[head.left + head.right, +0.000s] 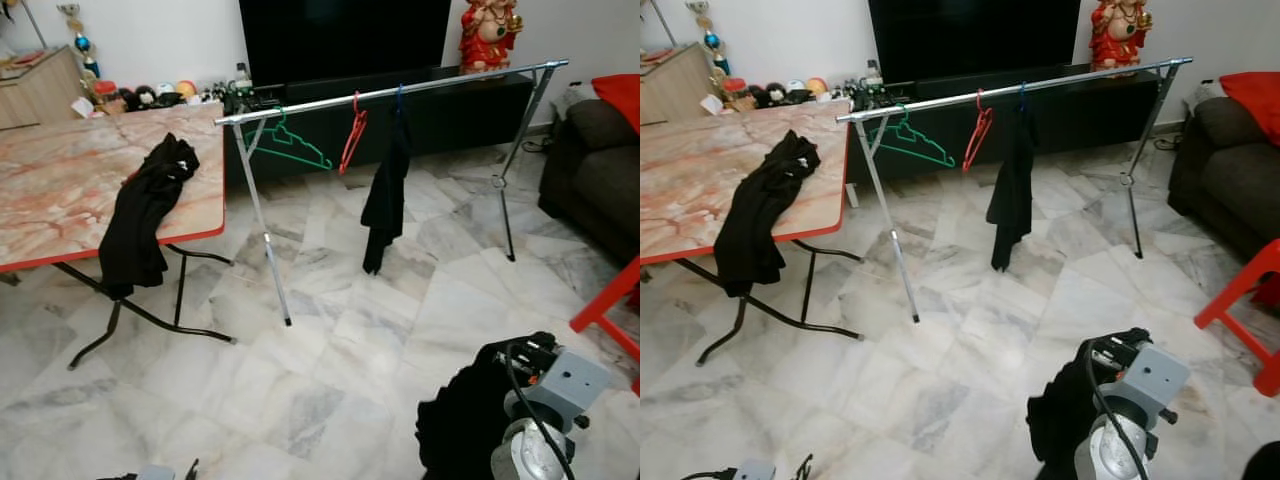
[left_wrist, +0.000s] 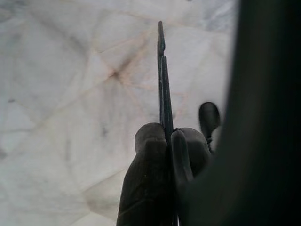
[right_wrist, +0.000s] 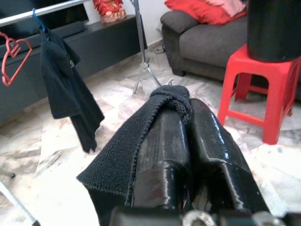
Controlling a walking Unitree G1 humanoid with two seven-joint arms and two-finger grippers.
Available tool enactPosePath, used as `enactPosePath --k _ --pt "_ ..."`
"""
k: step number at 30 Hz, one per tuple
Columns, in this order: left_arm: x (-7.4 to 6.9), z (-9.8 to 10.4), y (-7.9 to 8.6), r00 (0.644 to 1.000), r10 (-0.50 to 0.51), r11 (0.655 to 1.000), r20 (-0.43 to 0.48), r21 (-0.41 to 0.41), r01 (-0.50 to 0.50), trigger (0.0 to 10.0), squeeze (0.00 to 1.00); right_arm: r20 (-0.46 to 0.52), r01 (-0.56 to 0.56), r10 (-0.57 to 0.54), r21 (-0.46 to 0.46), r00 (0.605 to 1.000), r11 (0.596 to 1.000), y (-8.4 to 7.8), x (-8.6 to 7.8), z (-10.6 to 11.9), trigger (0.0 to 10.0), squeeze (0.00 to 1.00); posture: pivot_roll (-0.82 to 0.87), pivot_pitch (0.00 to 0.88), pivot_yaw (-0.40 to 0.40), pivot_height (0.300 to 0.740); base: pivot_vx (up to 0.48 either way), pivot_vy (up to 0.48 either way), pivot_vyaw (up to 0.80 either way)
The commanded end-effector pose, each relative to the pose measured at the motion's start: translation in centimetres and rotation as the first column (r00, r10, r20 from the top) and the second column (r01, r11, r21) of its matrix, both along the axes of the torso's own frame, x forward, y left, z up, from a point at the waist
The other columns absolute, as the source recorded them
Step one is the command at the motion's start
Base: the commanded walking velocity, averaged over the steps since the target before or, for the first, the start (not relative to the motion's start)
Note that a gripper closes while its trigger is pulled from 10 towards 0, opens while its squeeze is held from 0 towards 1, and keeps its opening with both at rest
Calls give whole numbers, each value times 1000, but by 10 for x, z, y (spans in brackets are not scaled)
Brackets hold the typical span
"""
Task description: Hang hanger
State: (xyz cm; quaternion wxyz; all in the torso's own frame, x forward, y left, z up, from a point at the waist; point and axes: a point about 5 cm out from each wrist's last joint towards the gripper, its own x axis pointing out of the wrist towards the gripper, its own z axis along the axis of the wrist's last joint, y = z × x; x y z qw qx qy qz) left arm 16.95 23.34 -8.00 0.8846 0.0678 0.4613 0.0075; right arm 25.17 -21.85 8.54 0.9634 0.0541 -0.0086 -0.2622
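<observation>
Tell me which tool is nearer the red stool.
Right. The right tool, shut on a black garment, is beside the red stool; the left tool hangs on the far side.

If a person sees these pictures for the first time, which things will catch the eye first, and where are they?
A long silver clothes rail crosses the marble floor before a dark TV unit, carrying a green hanger, a red hanger and a hanging black garment. On the robot's left, another black garment droops over the edge of a red-rimmed marble-pattern table. Nearest, the right gripper is shut on a black cloth.
</observation>
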Motion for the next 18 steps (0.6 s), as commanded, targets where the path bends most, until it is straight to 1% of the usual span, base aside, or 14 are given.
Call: enactPosePath --k 1,2,5,7,9,13,15,16,18 --pt "-3 -3 -4 1000 -5 1000 -13 -4 5 10000 0 36 -5 6 -26 999 1000 0 3 11 10000 0 24 38 16 740 0 0 0" --pt "-3 -3 -4 1000 -5 1000 -13 -4 5 10000 0 36 -5 6 -26 999 1000 0 3 11 10000 0 24 38 16 740 0 0 0" --pt "-4 -4 -7 999 -31 1000 -30 -2 31 10000 0 50 -31 32 -27 998 999 4 6 13 10000 0 33 41 13 740 0 405 0" --pt "-4 -4 -8 999 -31 1000 -29 -2 31 10000 0 50 -36 38 -25 998 999 6 6 13 10000 0 43 45 11 740 0 442 0" --pt "-3 -4 -8 1000 -15 1000 -22 -7 15 10000 0 30 -75 77 -38 997 996 11 8 12 10000 0 42 46 7 740 0 480 0" --pt "-5 -5 -9 1000 -4 1000 -26 -14 4 10000 0 20 -97 99 -72 995 993 14 8 15 10000 0 27 49 17 740 0 480 730" --pt "-5 -5 -10 999 -19 1000 -35 -11 19 10000 0 35 -84 86 -57 996 995 11 8 16 10000 0 32 50 23 740 0 480 725" --pt "-5 -5 -11 999 -26 1000 -37 -11 25 10000 0 32 -60 61 -42 998 997 7 8 14 10000 0 33 50 25 740 0 480 0" --pt "-5 -5 -11 999 -25 1000 -36 -12 25 10000 0 29 -50 51 -36 998 998 6 7 13 10000 0 39 49 26 740 0 480 0"
